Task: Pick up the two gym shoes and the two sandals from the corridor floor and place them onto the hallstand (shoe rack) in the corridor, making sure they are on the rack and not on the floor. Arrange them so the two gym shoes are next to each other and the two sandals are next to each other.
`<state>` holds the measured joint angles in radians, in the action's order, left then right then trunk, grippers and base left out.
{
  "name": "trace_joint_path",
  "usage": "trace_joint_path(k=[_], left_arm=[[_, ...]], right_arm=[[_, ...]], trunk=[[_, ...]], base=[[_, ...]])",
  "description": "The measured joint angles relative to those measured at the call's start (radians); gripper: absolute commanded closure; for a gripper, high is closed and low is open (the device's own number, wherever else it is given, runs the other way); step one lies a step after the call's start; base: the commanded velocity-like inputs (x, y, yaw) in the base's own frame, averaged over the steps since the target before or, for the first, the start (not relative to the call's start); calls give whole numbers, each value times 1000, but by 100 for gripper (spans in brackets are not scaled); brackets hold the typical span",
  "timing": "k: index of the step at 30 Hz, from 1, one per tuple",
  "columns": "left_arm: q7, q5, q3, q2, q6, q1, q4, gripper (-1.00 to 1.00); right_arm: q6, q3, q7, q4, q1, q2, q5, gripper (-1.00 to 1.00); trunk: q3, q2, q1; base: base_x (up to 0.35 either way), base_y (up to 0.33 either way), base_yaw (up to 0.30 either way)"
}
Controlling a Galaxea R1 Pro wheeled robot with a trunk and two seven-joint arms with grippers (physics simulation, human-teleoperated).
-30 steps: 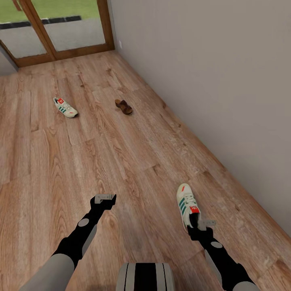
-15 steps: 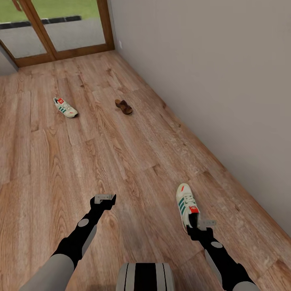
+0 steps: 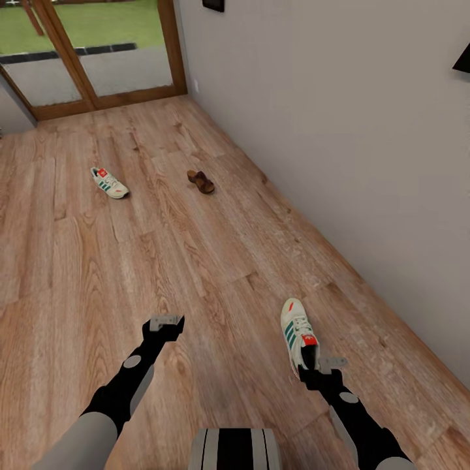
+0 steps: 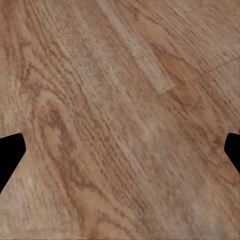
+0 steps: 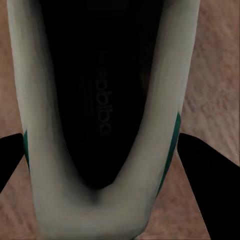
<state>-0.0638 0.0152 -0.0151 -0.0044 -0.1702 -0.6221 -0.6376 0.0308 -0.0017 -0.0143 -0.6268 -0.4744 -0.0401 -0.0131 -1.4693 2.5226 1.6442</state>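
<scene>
Light brown wood-grain planks make up the floor (image 3: 196, 261), which runs back to wood-framed glass doors (image 3: 98, 59) at the far end, with grass and a paved strip visible outside through the panes. Along the right side stands a plain off-white wall (image 3: 339, 130) with a thin skirting line at its foot, and two dark frames (image 3: 213, 4) hang high on it (each cut off by the picture's edge). The light is even and soft, with no hard shadows on the boards.
</scene>
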Motion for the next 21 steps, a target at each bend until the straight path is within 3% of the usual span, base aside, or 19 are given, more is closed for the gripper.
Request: trace_joint_path(k=[7,21], left_arm=[[-21,-3,-20,-2,39,40,39,-100],[-17,-7,-23,3,114,121,-29,-100]], right_arm=[[36,21,10,-5,26,38,-12,100],[12,46,9,10,32,24,-6,100]], trunk=[[0,0,0],[3,0,0]], base=[[0,0,0],[0,0,-4]])
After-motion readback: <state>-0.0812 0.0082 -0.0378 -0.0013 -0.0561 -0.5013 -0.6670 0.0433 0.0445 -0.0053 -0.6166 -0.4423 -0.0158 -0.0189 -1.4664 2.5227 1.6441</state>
